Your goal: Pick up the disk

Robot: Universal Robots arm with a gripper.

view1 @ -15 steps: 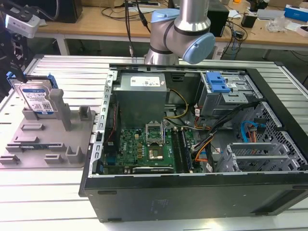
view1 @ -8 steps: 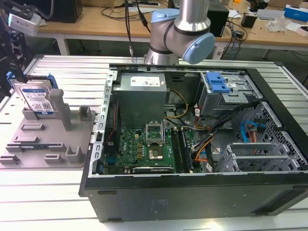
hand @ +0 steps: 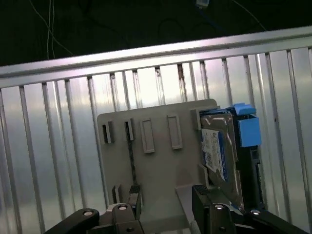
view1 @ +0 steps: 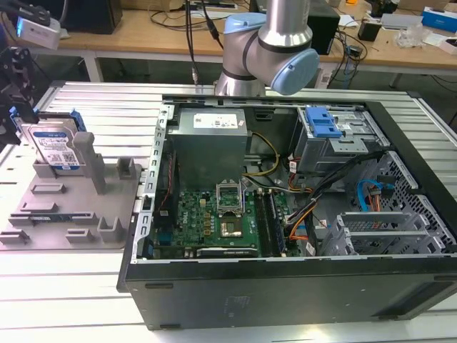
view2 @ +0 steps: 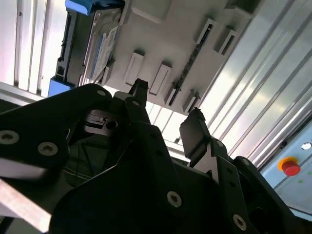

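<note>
The disk [view1: 54,145] is a silver hard drive with a white-and-blue label and a blue frame. It stands on edge in the grey fixture [view1: 78,214], at the exterior view's left. My black gripper [view1: 14,89] hangs just above and beside it at that view's left edge. Both wrist views show the disk [view2: 100,46] [hand: 222,156] off to one side of my fingers. The gripper [view2: 165,109] [hand: 168,195] is open, its fingers apart over the fixture plate [hand: 156,161] with nothing between them and not touching the disk.
An open computer case [view1: 285,207] with a motherboard and a blue-latched drive cage [view1: 325,125] stands next to the fixture on the slatted aluminium table [view1: 64,300]. A cluttered wooden bench [view1: 143,36] runs behind. A red button [view2: 291,167] shows beyond the table.
</note>
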